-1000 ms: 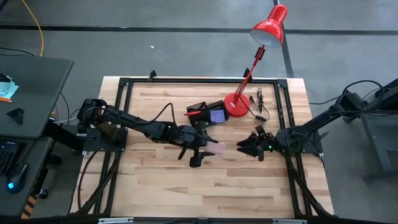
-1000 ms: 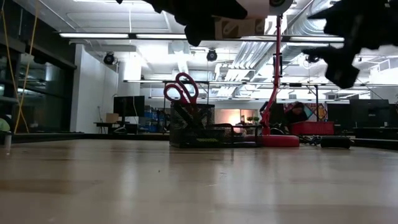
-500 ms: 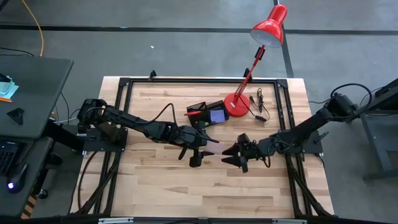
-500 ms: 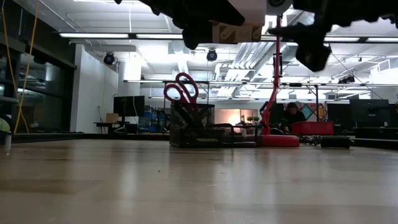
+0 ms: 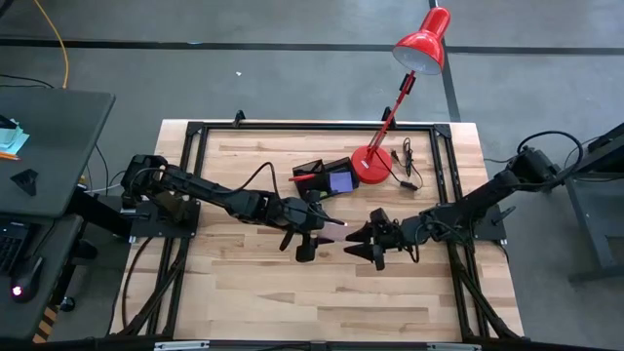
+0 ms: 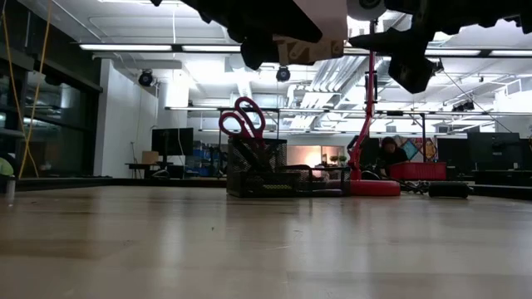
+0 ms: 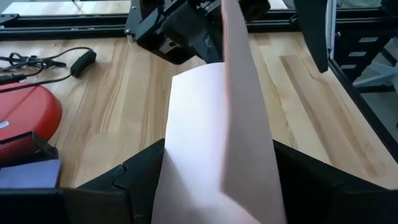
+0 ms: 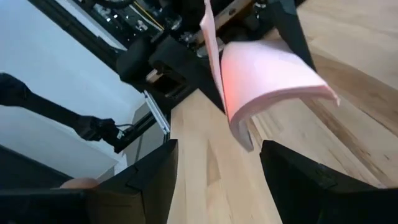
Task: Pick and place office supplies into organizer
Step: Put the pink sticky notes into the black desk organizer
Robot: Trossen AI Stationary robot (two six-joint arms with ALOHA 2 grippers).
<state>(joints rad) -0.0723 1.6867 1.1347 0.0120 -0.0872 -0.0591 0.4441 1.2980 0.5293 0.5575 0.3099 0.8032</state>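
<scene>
while a pink sticky-note pad (image 5: pixel 336 232) is clamped by the left gripper (image 5: pixel 314 241) above the table (image 5: pixel 244 292), the right gripper (image 5: pixel 359 244) is held apart just beside it.

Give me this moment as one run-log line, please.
left gripper: holding pink sticky-note pad aloft | right gripper: open, facing pad | organizer: beside lamp

Organizer (image 6: pixel 283 170) contents perhaps hidden; arms cropped above.

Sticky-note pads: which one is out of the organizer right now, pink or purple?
The pink pad, held above the table between the left gripper's fingers; the purple pad sits in the organizer.
</scene>
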